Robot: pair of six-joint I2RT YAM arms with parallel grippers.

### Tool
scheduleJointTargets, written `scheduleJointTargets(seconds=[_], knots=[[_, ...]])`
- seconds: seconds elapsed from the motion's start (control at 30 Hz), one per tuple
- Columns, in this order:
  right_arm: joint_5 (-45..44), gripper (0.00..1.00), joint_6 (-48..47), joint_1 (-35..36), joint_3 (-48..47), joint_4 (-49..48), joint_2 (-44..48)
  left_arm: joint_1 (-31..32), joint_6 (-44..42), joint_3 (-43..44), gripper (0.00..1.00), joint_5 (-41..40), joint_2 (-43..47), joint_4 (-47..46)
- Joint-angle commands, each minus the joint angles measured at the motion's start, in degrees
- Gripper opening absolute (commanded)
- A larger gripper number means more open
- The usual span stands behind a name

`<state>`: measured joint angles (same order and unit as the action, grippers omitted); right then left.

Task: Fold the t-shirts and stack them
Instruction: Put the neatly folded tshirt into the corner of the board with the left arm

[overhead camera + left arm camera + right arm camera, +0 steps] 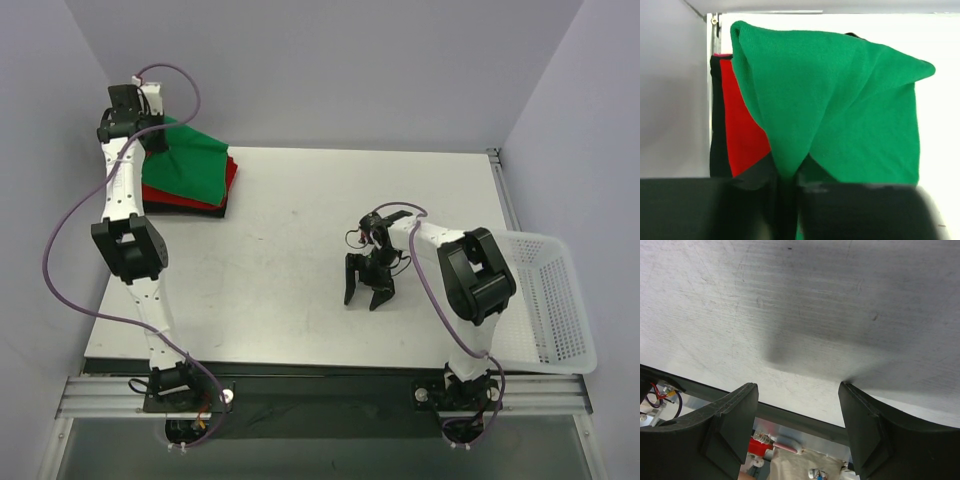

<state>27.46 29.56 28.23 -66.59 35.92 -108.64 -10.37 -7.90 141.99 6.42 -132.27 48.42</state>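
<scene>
You've got the left gripper (786, 187) clamped on the green shirt (195, 160) upper left, over the red shirt (160, 192); right gripper (368, 290) spread apart above the table (280, 250)

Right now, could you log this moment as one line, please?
left gripper shut on green t-shirt | right gripper open above table

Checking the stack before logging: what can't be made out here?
Top view: green t-shirt and the left arm cover the stack; shirt count unclear.
Left wrist view: left gripper is a dark blur; pinch depth on the green fabric hidden.
Top view: right arm hides the basket's corner.
</scene>
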Motion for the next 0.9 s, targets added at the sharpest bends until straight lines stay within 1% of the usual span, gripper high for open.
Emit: scheduleJointTargets(seconds=[0.0, 0.03, 0.07, 0.13, 0.2, 0.23, 0.3, 0.37, 0.43, 0.53, 0.67, 0.77, 0.8, 0.87], knots=[[-1.53, 0.67, -0.12, 0.69, -0.12, 2.22, -1.14, -1.84, 2.18, 0.65, 0.24, 0.97, -1.94, -5.27], [-1.62, 0.66, -0.03, 0.69, -0.21, 2.31, -0.70, -2.11, 3.06, 0.65, 0.34, 0.88, -2.81, -5.18], [-1.71, 0.67, -0.03, 0.69, -0.30, 2.40, -0.44, -2.46, 3.59, 0.74, 0.51, 0.79, -3.26, -5.09], [-2.15, 0.67, 0.06, 0.78, -0.82, 2.66, 0.88, -3.33, 5.69, 0.83, 0.64, -0.87, -3.87, -4.40], [-2.50, 0.67, 0.23, 0.78, -1.35, 2.84, 2.11, -3.69, 7.02, 0.92, 0.83, -2.62, -3.61, -3.87], [-2.85, 0.67, 0.41, 0.78, -1.44, 2.84, 3.33, -3.78, 7.54, 0.39, 0.90, -3.42, -2.83, -3.69], [-3.20, 0.67, 0.41, 0.77, -1.79, 3.01, 4.66, -3.87, 9.12, -0.14, 0.97, -5.97, -1.60, -3.69], [-3.82, 0.67, 0.67, 0.69, -2.32, 3.10, 6.42, -3.69, 10.27, -0.49, 0.97, -8.61, 0.42, -3.34], [-4.26, 0.67, 0.76, 0.69, -2.49, 3.19, 8.26, -3.60, 11.06, -0.84, 0.97, -9.57, 2.61, -2.73], [-5.14, 0.67, 0.67, 0.69, -2.58, 3.36, 10.89, -2.90, 12.12, -3.56, 0.97, -10.54, 6.92, -2.19], [-5.49, 0.67, 0.94, 0.86, -2.85, 3.54, 14.41, -0.36, 12.56, -10.84, 0.98, -12.91, 13.69, -2.02], [-6.98, 0.67, 1.02, 1.21, -3.11, 3.54, 17.40, 2.98, 13.52, -18.14, 0.97, -14.50, 19.58, -2.28], [-8.29, 0.67, 0.94, 1.22, -3.11, 3.54, 18.19, 5.16, 14.14, -22.51, 0.97, -14.76, 22.81, -2.54], [-9.88, 0.67, 0.67, 1.30, -3.20, 3.45, 20.21, 7.55, 14.93, -27.27, 0.97, -15.20, 26.34, -4.12]])
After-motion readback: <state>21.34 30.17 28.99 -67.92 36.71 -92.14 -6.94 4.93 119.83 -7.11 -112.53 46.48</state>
